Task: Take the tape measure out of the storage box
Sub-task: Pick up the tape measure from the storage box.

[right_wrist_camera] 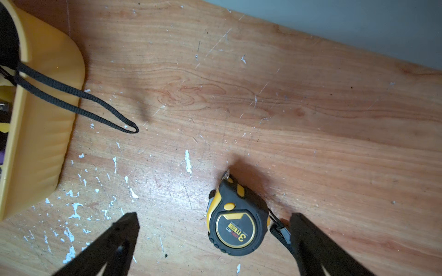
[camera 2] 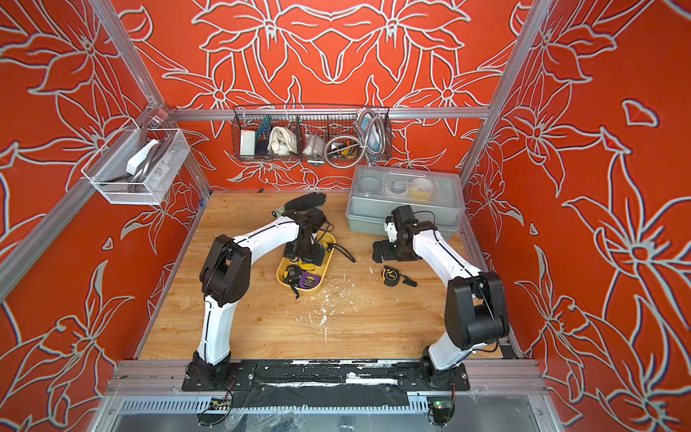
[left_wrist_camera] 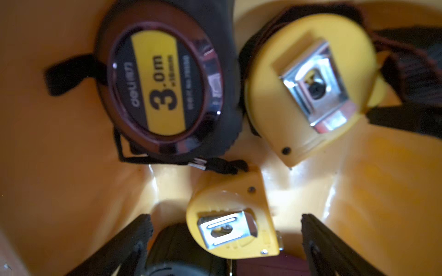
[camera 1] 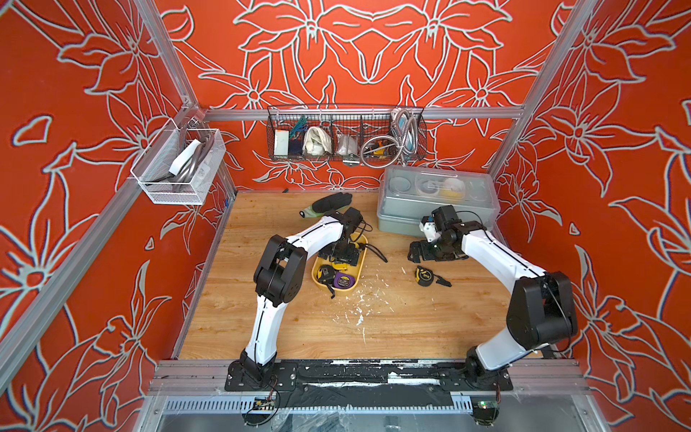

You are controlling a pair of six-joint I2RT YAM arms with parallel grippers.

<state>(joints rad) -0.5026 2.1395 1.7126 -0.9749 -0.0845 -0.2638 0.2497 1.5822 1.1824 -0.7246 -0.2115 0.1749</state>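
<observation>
Straddling the small yellow clip-backed tape measure (left_wrist_camera: 230,230) on the floor of the shallow yellow plastic storage box (left_wrist_camera: 358,181), I held my left pincer (left_wrist_camera: 226,221) apart, ready to clamp its sides; my right pincer (right_wrist_camera: 215,216) hung apart too.

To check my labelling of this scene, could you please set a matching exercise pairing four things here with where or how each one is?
1. left gripper
2. right gripper
3. grey case
4. purple tape measure

A. at the back of the table, lid on
B. jaws open, down in the storage box
C. lying in the storage box, near end
D. jaws open, beside the black-and-yellow tape measure on the table

Pairs: 1-B, 2-D, 3-A, 4-C
</observation>
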